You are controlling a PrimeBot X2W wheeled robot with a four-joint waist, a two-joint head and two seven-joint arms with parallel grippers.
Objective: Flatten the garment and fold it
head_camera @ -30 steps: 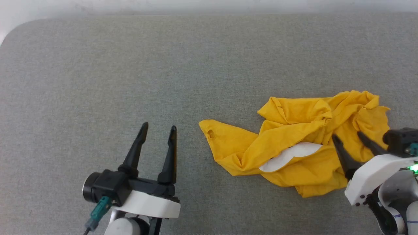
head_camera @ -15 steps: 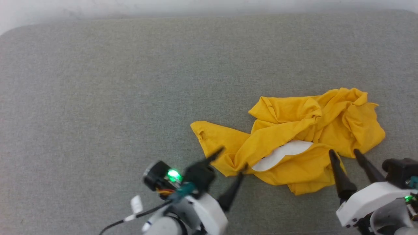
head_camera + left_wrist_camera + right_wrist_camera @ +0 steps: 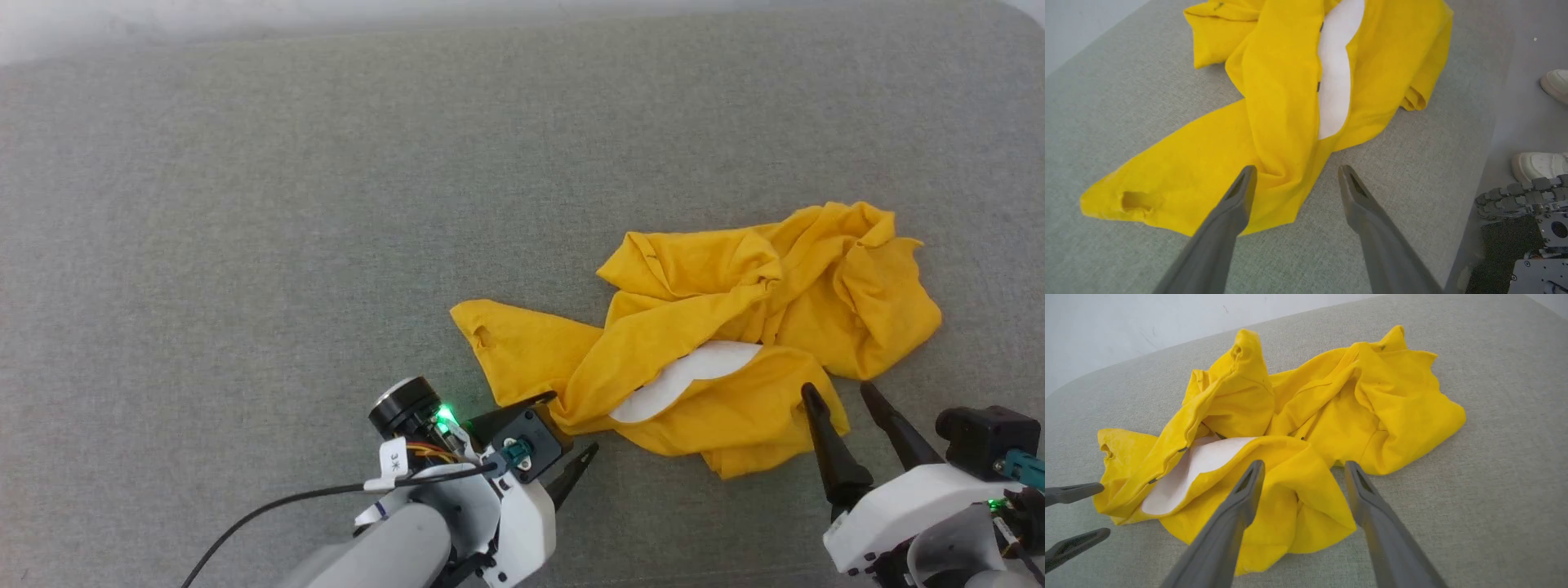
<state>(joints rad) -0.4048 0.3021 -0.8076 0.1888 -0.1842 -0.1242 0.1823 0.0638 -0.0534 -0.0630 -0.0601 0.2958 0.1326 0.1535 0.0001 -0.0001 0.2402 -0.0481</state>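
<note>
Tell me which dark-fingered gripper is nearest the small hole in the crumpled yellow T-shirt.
The left gripper: its open jaws straddle the cloth edge near the hole; the right gripper faces the T-shirt at its bunched end.

Bright, even light; soft shadows, sharp focus.

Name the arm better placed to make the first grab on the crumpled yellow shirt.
Left, probably. The left gripper is open, its fingers framing a thin edge fold of the garment low on the table. The right gripper is open too, but points at a bulkier bunch.
</note>
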